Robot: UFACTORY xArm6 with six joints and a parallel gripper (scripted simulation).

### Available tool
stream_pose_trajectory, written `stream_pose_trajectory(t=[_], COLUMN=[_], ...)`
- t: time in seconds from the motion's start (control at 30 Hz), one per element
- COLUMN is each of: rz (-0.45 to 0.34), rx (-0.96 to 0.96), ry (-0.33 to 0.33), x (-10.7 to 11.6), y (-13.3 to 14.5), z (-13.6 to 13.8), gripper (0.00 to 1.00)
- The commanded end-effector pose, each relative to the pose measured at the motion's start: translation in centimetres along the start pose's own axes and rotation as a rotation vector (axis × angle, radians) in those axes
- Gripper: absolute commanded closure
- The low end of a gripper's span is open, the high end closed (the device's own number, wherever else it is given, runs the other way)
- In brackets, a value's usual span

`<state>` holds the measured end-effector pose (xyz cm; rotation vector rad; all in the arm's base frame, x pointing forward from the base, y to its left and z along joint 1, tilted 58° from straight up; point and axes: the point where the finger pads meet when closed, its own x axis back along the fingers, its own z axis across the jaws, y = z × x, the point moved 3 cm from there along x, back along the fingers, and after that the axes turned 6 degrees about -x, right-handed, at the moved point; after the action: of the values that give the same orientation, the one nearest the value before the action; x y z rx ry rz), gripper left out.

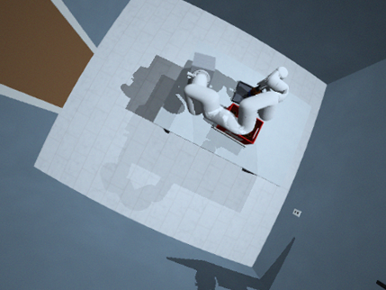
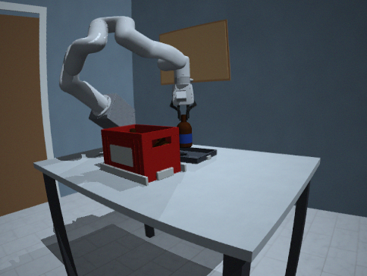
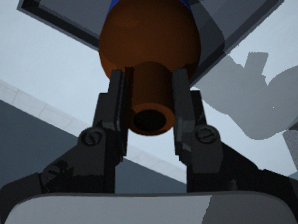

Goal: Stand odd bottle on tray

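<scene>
Red rectangular plastic crate (image 1: 257, 133) (image 2: 161, 159) sits level on pale flat table (image 1: 288, 120) (image 2: 243, 189), count of any bottles inside unclear. Black two-finger claw (image 2: 184, 116) (image 3: 149, 88) pinches neck of brown round-shouldered bottle with blue label (image 2: 184, 133) (image 3: 150, 40), upright, beside the crate and over the tray side. Dark shallow rectangular tray (image 1: 242, 92) (image 2: 201, 155) (image 3: 70, 20) lies just beside the crate; bottle-base contact can't be told.

A brown bottle (image 1: 255, 91) (image 2: 184, 133) (image 3: 150, 45) with a blue band hangs upright beyond the red crate (image 1: 257, 133) (image 2: 161, 155)
</scene>
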<state>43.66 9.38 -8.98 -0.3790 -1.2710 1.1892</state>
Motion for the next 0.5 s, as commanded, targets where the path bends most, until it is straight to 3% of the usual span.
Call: stream_pose_trajectory(t=[0.0,0.47], rz=[0.0,0.0], rx=[-0.001,-0.001], ry=[-0.004,-0.004], x=[-0.8,-2.0], y=[0.0,0.0], z=[-0.1,-0.1], gripper=[1.0,1.0])
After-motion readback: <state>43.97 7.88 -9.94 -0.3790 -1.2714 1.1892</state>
